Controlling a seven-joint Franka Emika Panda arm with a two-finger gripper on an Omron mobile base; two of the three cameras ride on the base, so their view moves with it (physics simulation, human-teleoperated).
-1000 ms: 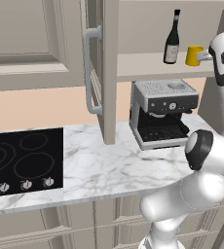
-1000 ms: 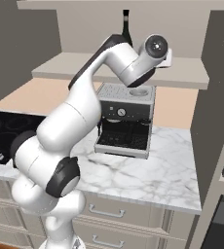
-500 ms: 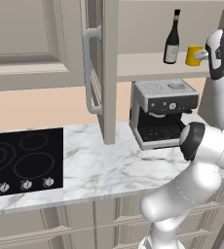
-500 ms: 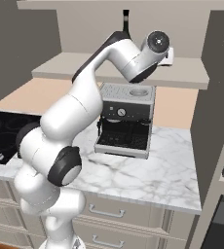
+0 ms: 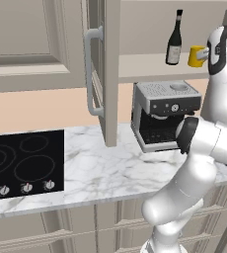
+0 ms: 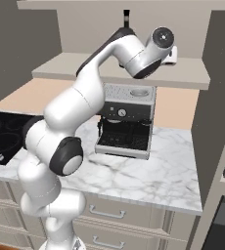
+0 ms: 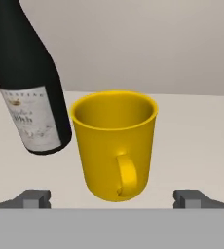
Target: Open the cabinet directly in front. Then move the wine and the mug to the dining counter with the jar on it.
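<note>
So here's where we're at: the cabinet (image 5: 105,69) door is swung out and our pincer (image 7: 113,198) is up at shelf height with its two tips spread as wide as they go, nothing in them. The mug (image 7: 115,148) sits dead ahead at 12 o'clock in the hand view, upright on the cabinet shelf (image 7: 201,141), centred between the tips with clear shelf on both sides, so we'd say it's lined up but not touched yet. Its handle points straight back at us (toward 6 o'clock, which is a bit awkward since the handle sits right on the approach line), so the tips would have to pass either side of the body rather than catch the loop. The wine (image 7: 28,82) stands just beside the mug at about 10 o'clock in that view, its long axis reading as tilted there, which we take to be the camera's roll, since in the left base view the wine (image 5: 174,38) stands straight up with the mug (image 5: 197,56) close at its 3 o'clock. We only have one arm, so the call is just order: the mug lies nearer the pincer, the bottle off to the side.
</note>
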